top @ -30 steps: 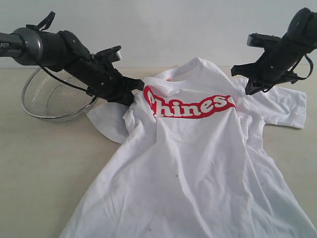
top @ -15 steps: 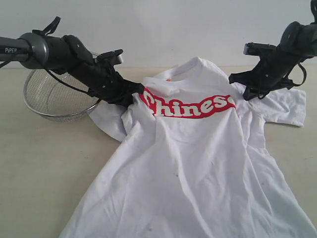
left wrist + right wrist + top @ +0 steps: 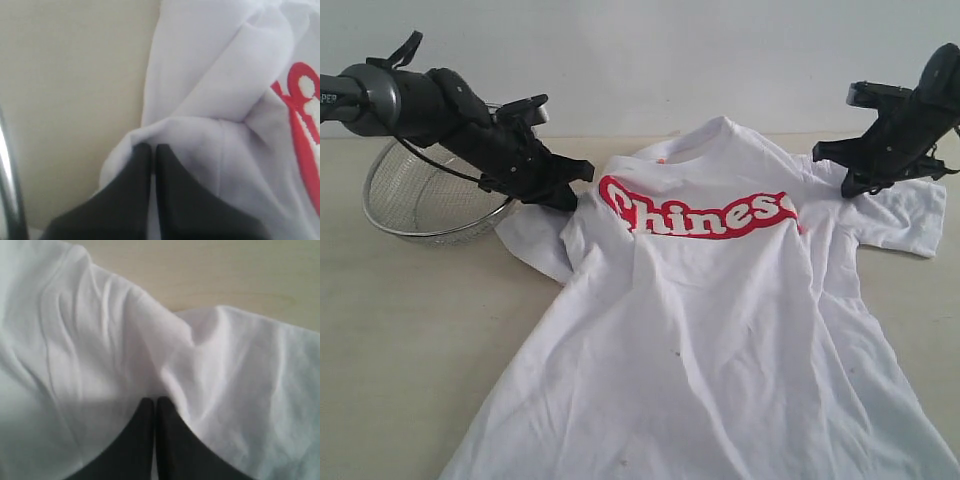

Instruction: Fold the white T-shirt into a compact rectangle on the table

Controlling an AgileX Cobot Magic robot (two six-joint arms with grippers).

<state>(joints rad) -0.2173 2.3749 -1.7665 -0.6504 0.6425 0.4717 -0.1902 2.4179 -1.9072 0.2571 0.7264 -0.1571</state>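
At far left, a steel mesh bowl (image 3: 415,200) on the pale table (image 3: 410,330), partly behind the black left arm (image 3: 440,105). Just beside the bowl, the left gripper (image 3: 150,149), fingers (image 3: 170,170) pressed together on a fold of cloth at one shoulder of the white T-shirt (image 3: 720,330), close to the start of the red lettering (image 3: 700,212). Shirt front-up across the middle and right of the table, wrinkled, "Chinese" across the chest, orange tag (image 3: 661,158) at the neck, shoulders lifted off the surface, near sleeve (image 3: 535,245) drooping below the left gripper, hem cut off by the lower edge of the exterior view. At right, the right gripper (image 3: 152,402), fingers likewise closed tight, pinching a ridge of cloth where the far sleeve (image 3: 905,215) joins the body.
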